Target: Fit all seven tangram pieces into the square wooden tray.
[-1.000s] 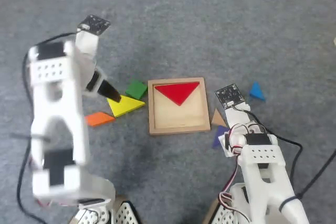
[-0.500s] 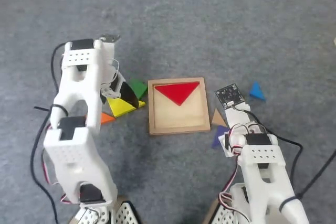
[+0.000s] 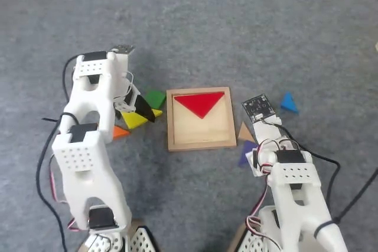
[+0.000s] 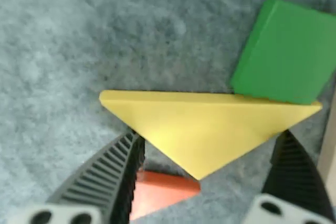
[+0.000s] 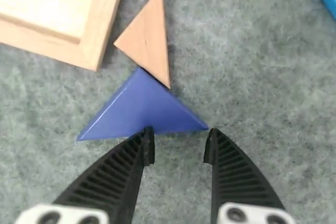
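Note:
The square wooden tray lies mid-table with a red triangle in its far half. My left gripper is open and low over the yellow triangle, one finger on each side of its point. A green square touches that triangle's long edge, and an orange piece lies by the finger. My right gripper is open just short of a dark blue triangle, which meets a tan triangle beside the tray's corner.
A small light blue triangle lies on the grey carpet to the right of the tray. The orange piece sits left of the tray beneath the left arm. The right arm stands at the tray's near right.
The left arm has swung in toward the tray and come down over the yellow triangle. The right arm and all pieces but the yellow triangle have stayed put.

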